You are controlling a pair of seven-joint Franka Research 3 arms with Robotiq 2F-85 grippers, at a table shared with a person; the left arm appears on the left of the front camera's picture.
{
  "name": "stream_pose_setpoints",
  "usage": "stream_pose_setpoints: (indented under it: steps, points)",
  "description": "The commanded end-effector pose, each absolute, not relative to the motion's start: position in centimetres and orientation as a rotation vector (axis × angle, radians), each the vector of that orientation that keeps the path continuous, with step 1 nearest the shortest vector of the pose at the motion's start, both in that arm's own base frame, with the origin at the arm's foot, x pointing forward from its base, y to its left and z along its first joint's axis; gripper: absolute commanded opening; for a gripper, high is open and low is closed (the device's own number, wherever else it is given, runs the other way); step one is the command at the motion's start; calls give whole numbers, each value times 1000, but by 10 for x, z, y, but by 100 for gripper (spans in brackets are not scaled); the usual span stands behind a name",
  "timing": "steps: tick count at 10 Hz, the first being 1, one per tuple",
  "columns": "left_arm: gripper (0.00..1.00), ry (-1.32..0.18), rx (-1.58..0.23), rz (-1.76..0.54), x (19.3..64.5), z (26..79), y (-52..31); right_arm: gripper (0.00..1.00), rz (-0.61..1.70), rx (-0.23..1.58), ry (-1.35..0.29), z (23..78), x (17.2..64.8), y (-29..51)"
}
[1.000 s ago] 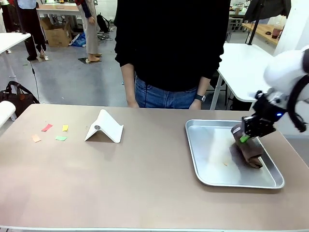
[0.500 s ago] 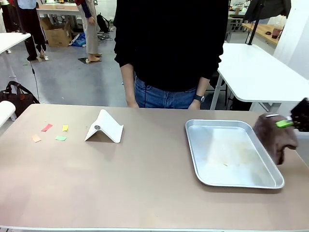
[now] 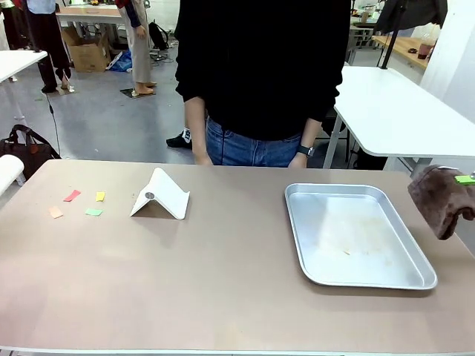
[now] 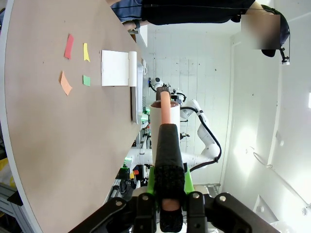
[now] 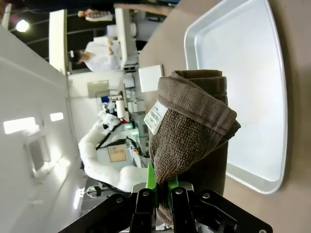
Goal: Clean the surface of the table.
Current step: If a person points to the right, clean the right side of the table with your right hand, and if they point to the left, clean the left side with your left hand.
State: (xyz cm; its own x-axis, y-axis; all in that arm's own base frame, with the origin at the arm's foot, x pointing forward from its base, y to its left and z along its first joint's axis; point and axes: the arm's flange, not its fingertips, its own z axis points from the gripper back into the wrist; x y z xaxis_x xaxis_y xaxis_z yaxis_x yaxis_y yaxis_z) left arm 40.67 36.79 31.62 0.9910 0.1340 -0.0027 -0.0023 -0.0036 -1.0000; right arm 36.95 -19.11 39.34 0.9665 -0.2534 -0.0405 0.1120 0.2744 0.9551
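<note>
The front camera sits raised at the near side of the table (image 3: 223, 297), facing the person (image 3: 260, 74) across it. The left wrist camera, rolled sideways, looks low along the top from the left end past the left gripper (image 4: 169, 179), sharing the paper scraps (image 4: 73, 63) with the front view. The right wrist camera, also rolled, looks left from the right end, close behind the brown cloth (image 5: 194, 131) in the right gripper (image 5: 163, 187), sharing the metal tray (image 5: 243, 58).

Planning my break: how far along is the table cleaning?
Done: the brown cloth is picked up; the tray lies empty. In hand: the right tool clamps it near the table edge; the left tool grips a black handle. Left: coloured paper scraps lie unswept.
</note>
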Motion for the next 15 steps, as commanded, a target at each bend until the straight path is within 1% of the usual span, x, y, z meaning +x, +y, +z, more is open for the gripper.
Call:
stream_pose_setpoints:
  steps: [1,4,6,8,9,10,13,14,15]
  points:
    - [0,-119,-1590,91,404,321,369,10,-227,1297,-164,395,376,-196]
    - [0,-119,-1590,91,404,321,369,10,-215,1272,-161,398,376,-192]
    - [0,-119,-1590,91,404,321,369,10,-213,1198,-163,402,376,-181]
    - [0,-119,-1590,91,404,321,369,10,-155,992,-204,410,374,-150]
    - [0,-119,-1590,91,404,321,369,10,-149,848,-210,415,374,-130]
    - [0,-119,-1590,91,404,321,369,10,-145,745,-205,418,377,-112]
    - [0,-119,-1590,91,404,321,369,10,-184,570,-191,406,397,-68]
    - [0,-119,-1590,91,404,321,369,10,-170,531,-166,402,402,-58]
    - [0,-119,-1590,91,404,321,369,10,-157,483,-107,393,411,-41]
